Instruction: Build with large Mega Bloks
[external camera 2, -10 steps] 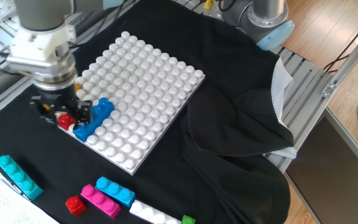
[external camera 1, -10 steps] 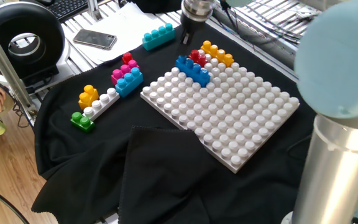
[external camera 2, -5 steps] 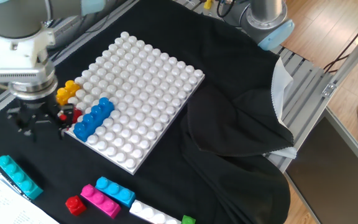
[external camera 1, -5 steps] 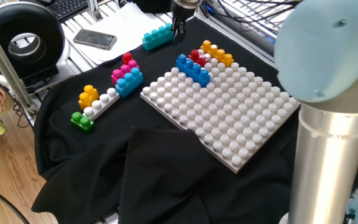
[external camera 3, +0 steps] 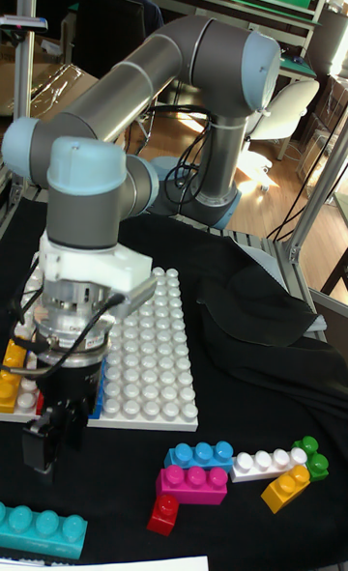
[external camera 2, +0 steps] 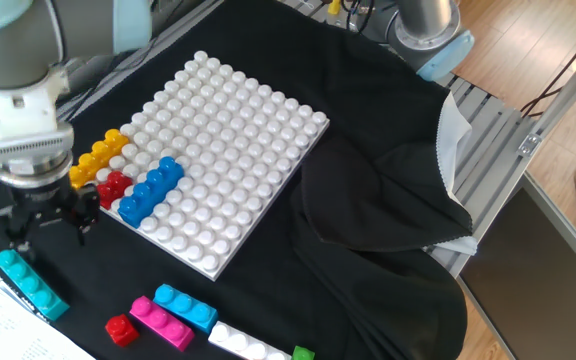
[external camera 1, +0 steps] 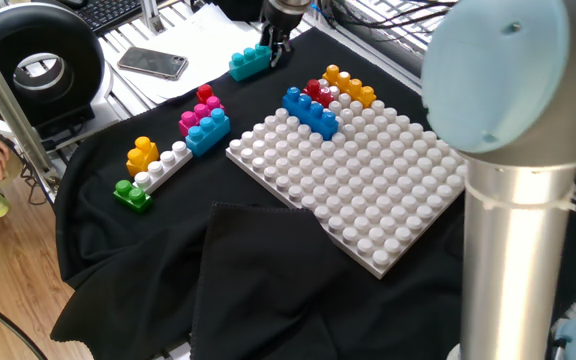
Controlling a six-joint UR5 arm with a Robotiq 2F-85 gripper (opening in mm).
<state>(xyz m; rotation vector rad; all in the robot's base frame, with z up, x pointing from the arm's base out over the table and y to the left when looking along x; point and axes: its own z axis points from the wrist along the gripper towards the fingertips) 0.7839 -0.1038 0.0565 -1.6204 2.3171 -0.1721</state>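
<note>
My gripper hangs open and empty just above the black cloth, close beside the teal brick. The one fixed view shows the gripper at the right end of that teal brick. On the white baseplate, an orange-yellow brick, a red brick and a blue brick sit along one corner. In front lie loose bricks: pink, light blue, small red, white, yellow and green.
A black cloth covers the table and bunches into a fold in front of the baseplate. A phone and a round black device lie beyond the cloth. The arm's large base column stands at the right.
The gripper has left the red brick on the baseplate corner and moved off the plate, over to the teal brick. Its fingers stay open.
</note>
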